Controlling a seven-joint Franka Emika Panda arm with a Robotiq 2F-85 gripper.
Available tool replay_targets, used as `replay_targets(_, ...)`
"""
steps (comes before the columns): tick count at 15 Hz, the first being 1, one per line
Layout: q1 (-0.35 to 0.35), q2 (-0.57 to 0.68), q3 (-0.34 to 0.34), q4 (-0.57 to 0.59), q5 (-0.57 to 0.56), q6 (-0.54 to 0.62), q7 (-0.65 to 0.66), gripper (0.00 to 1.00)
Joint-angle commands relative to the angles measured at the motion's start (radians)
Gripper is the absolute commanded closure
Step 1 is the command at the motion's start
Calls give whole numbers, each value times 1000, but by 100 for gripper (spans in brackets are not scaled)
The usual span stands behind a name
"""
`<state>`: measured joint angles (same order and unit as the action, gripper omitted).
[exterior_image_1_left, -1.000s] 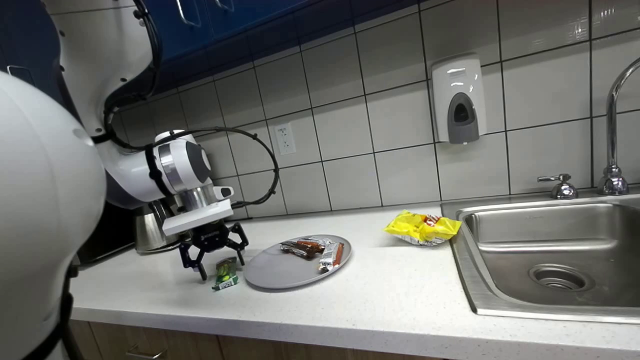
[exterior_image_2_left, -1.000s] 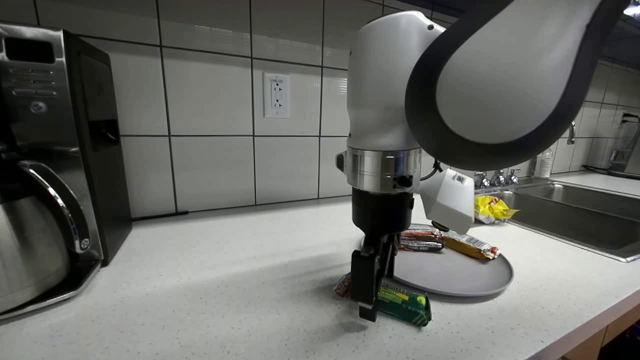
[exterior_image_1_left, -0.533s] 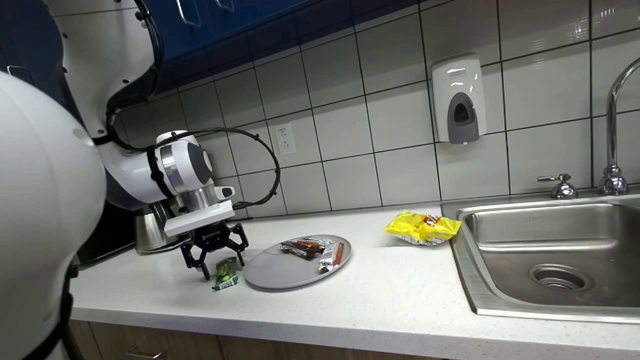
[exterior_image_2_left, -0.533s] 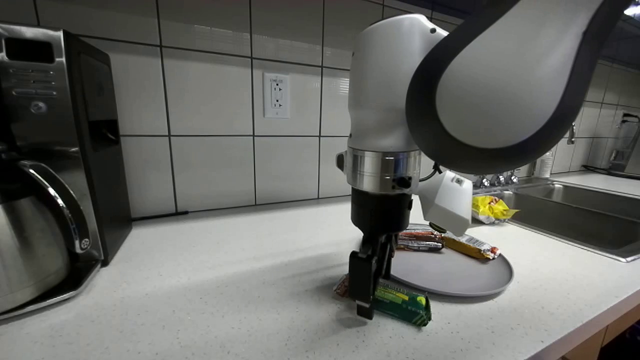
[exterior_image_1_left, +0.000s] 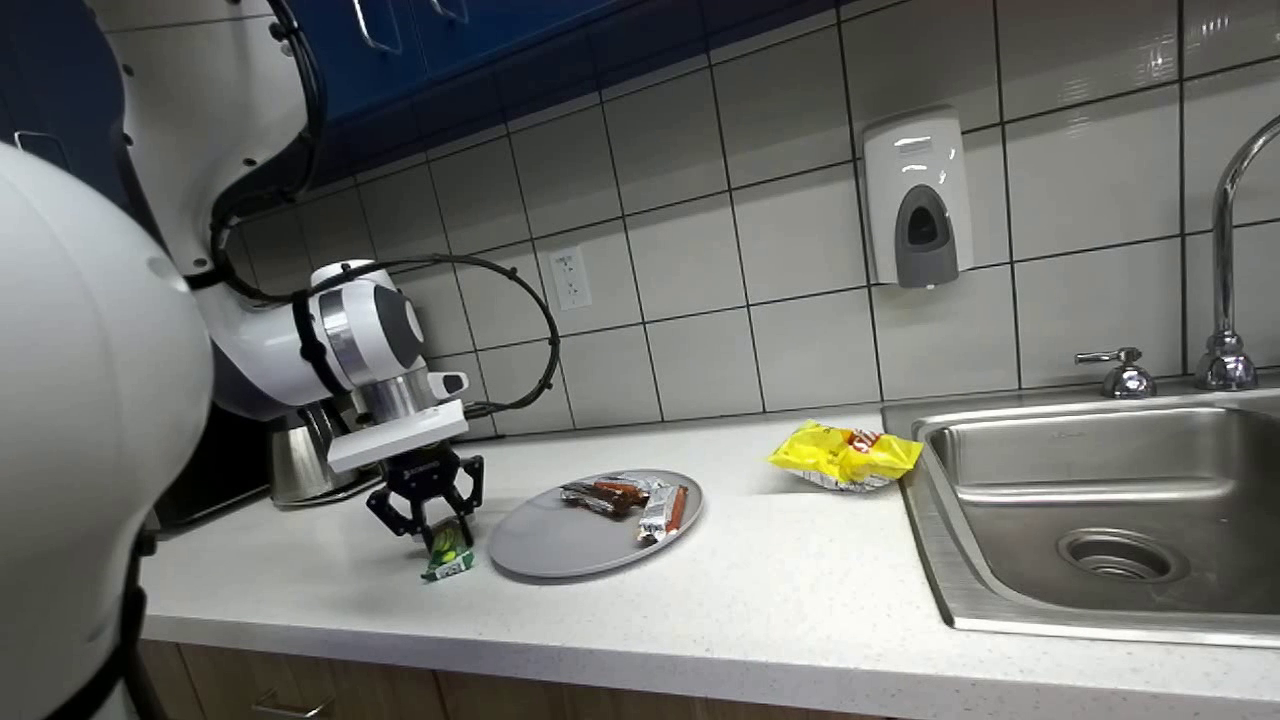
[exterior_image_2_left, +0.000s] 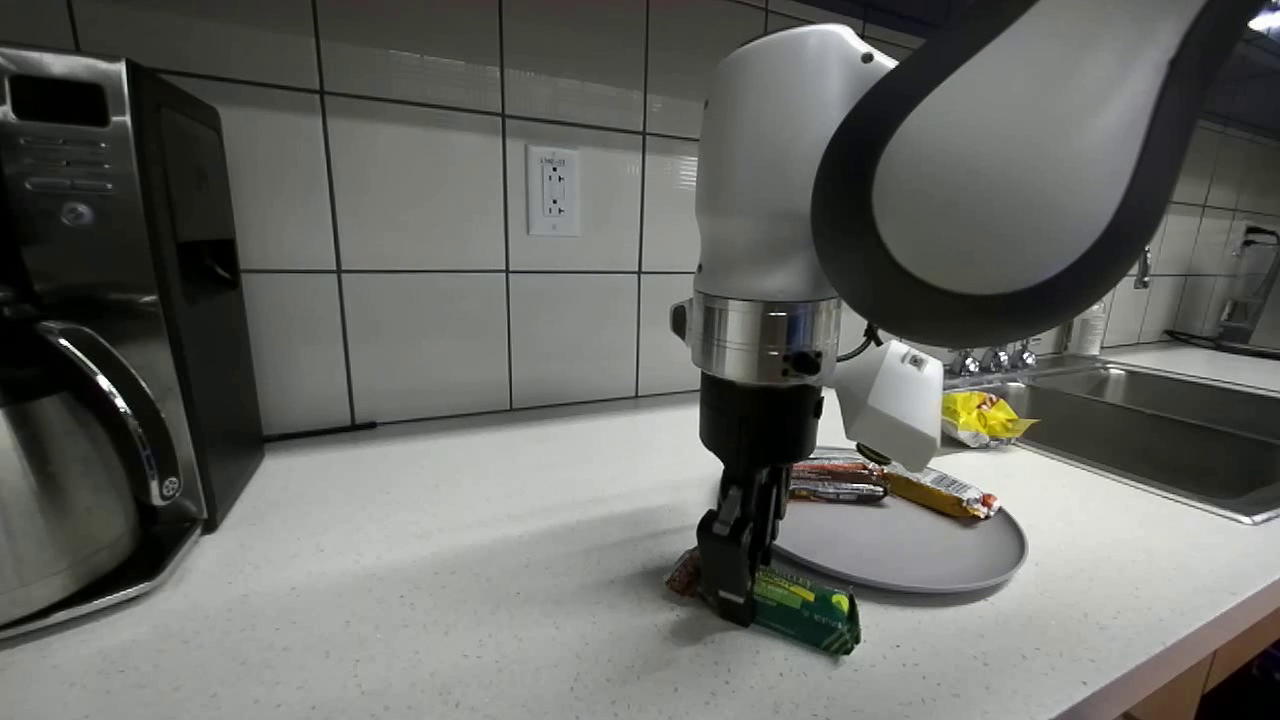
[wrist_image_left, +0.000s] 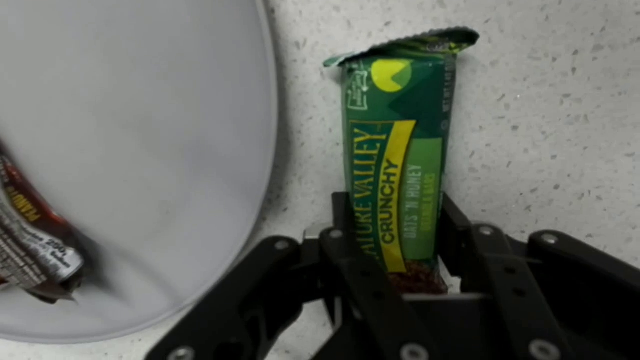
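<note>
A green granola bar (wrist_image_left: 397, 150) in a wrapper lies flat on the counter, its brown end toward my gripper (wrist_image_left: 394, 197). In the wrist view the black fingers (wrist_image_left: 452, 220) press against both long sides of the bar. Seen in both exterior views, the gripper (exterior_image_1_left: 449, 545) points down at the counter with the bar (exterior_image_2_left: 805, 610) between its fingertips. The nearer finger hides part of the wrapper in an exterior view. Right beside the bar is a round grey plate (exterior_image_1_left: 545, 555), apart from it. Wrapped bars (exterior_image_2_left: 838, 480) rest on the plate, one with a yellow wrapper (exterior_image_2_left: 940, 492).
A yellow snack bag (exterior_image_1_left: 845, 455) lies beside the metal sink (exterior_image_1_left: 955, 560). A coffee maker (exterior_image_2_left: 195, 300) with a steel carafe stands on the counter by the wall. A soap dispenser (exterior_image_1_left: 918, 195) hangs on the tiles. The arm's cable (exterior_image_1_left: 545, 330) loops out above the plate.
The fingers stood wide apart around the green bar and have come together onto its sides. The arm has hardly moved, and the bar has shifted only slightly. The plate and its bars stay put.
</note>
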<state>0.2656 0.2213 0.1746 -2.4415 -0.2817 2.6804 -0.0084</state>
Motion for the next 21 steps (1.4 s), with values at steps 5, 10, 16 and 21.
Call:
replay_targets(5,-3,-59,15,-16,12,-19,-18,83)
replay_targets(10,-14,-130,18,-32,17,-50,-42,83)
replay_targets(16,-48,-208,1,-91,6,-36,-96,83)
replay_targets(21,-91,-217,-31,-120,-1,-21,-221,83)
